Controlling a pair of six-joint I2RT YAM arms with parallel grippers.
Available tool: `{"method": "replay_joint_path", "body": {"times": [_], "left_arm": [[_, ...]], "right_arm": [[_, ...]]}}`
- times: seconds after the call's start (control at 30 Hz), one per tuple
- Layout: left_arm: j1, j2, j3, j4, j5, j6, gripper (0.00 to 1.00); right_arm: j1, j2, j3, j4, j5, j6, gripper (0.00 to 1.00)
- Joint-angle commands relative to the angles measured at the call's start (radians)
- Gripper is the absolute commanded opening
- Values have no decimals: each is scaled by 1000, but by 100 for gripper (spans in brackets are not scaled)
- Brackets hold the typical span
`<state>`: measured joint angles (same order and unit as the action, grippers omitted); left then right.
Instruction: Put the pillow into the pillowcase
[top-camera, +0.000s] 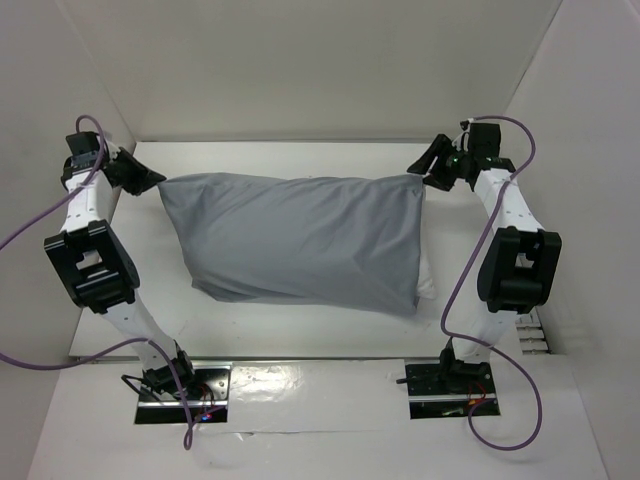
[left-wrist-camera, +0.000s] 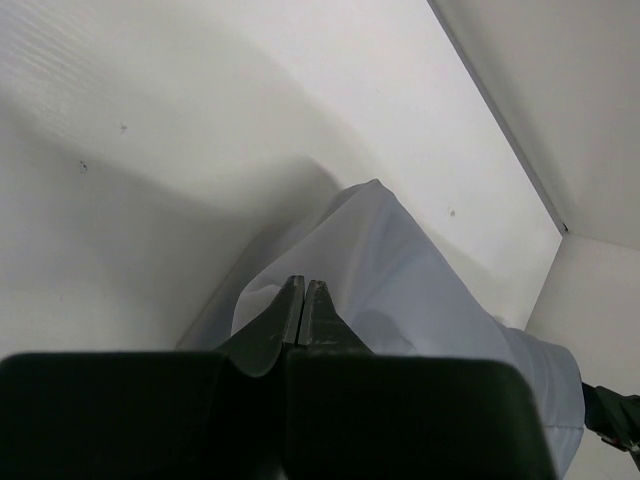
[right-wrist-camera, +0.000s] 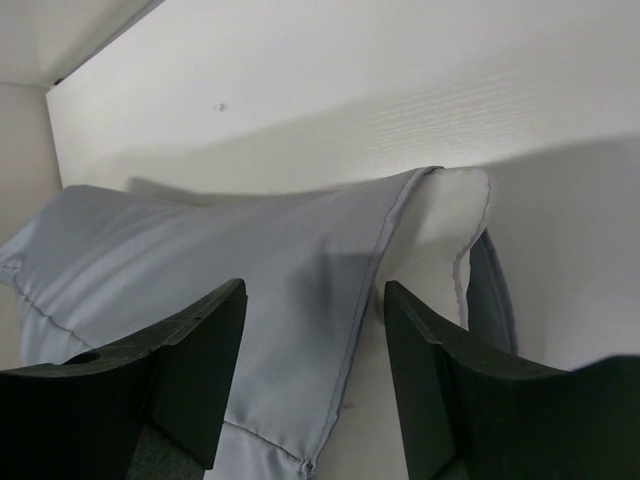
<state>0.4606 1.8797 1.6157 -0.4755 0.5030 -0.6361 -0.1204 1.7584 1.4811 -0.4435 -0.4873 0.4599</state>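
Two robot arms dress a bed pillow on a white tabletop (top-camera: 300, 335). Between the two end effectors, the grey pillowcase (top-camera: 290, 240) lies plump with the pillow (top-camera: 429, 282) almost wholly inside. Only a white strip shows past the open hem, on the near side of the right end effector (top-camera: 422, 167).

The left end effector (top-camera: 153, 182) sits at the case's far closed corner. Its jaws are pressed together with thin grey cloth running right up to the tips. The corner is pulled to a point, which suggests a pinch, though the wrist view does not plainly show cloth between the jaws.

The right end effector hangs at the far corner of the open end, jaws apart and holding nothing. The stitched hem passes just beyond its gap, and the pillow's white corner pokes out to the right of the hem.

By this view the job is nearly done, with only the last edge left to cover. The risk is that the open end is unheld, so a pull from the left end effector would drag case and pillow together rather than slide cloth over the filling. The thin corner could also slip from the pinch. If the right end effector closed too deep, it would catch pillow along with hem and pin the strip outside.
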Motion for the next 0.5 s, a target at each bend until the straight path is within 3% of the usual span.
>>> {"method": "replay_joint_path", "body": {"times": [0.0, 0.23, 0.47], "left_arm": [[4, -24, 65, -11, 23, -4, 0], [4, -24, 85, -29, 23, 6, 0], [4, -24, 85, -29, 23, 6, 0]], "right_arm": [[5, -25, 30, -43, 38, -24, 66], [5, -89, -44, -21, -35, -24, 62], [5, -163, -90, 3, -57, -24, 38]]}}
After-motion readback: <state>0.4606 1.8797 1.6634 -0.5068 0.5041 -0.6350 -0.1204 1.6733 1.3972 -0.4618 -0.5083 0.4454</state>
